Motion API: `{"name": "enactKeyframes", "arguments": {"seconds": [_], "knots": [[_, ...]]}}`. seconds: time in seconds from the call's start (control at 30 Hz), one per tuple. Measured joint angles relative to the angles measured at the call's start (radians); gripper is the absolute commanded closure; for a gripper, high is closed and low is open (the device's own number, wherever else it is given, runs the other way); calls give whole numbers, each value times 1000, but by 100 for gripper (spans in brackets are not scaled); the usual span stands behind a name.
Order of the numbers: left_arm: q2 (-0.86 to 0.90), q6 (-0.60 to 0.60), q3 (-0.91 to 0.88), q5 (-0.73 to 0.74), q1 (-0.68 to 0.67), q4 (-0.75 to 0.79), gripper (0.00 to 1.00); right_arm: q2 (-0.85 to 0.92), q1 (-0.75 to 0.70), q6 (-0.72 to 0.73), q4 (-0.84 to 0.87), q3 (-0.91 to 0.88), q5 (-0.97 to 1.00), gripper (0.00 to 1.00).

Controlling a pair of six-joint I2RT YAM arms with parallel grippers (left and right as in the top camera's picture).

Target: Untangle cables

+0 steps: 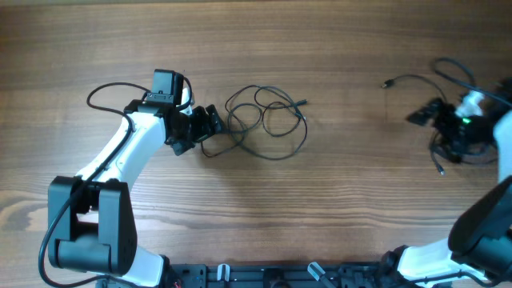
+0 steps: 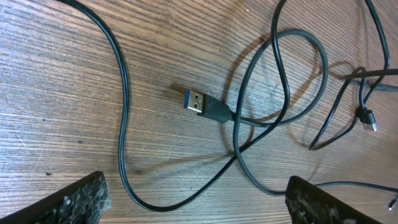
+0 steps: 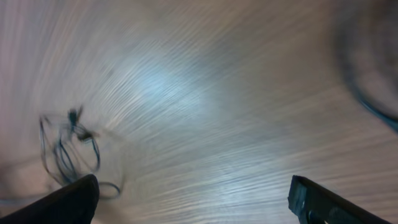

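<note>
Wood-grain desk [image 1: 336, 208] wall to wall, nothing else behind it. The left arm [image 1: 132, 148], white and black, reaches in from the near left corner toward the middle. The right arm [image 1: 484, 228] rises along the right edge.

On to the left gripper [image 1: 213, 122], sitting just left of the desk's centre with its jaws spread wide. The wrist view shows its two textured fingers [image 2: 68, 202] at the bottom corners of the frame and nothing pinched between them. The right gripper [image 1: 422, 114] is by the right edge, pointing in toward the centre. Its wrist view is smeared, but the fingers [image 3: 329, 202] stand far apart and nothing is gripped.

Now the cables [image 1: 268, 120]: a loose tangle of thin black loops around the middle of the desk, a touch toward the far edge. They lie directly in front of the left gripper's tips, and the nearest loop comes right up to them. From the right gripper they are well apart. A second clump of cable [image 1: 452, 152] lies at the right edge under that gripper, one strand trailing out toward the far edge.

Smallest of all is the USB plug [image 2: 202, 104], blue-tongued and flat on the wood. It lies ahead of the gap between the left fingers, touching neither, with a strand crossing over its lead.
</note>
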Motion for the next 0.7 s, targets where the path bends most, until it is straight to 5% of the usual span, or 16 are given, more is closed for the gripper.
{"name": "enactKeyframes", "arguments": {"seconds": [0.33, 0.47, 0.53, 0.63, 0.7], "knots": [[0, 0, 0, 0, 0, -2, 5, 1, 690, -319, 246, 0, 51, 0], [0, 0, 0, 0, 0, -2, 5, 28, 766, -342, 310, 0, 109, 1], [0, 0, 0, 0, 0, -2, 5, 69, 769, -282, 392, 0, 127, 21], [0, 0, 0, 0, 0, -5, 5, 119, 769, -192, 443, 0, 114, 82], [0, 0, 0, 0, 0, -5, 5, 145, 769, -134, 440, 0, 103, 92]]}}
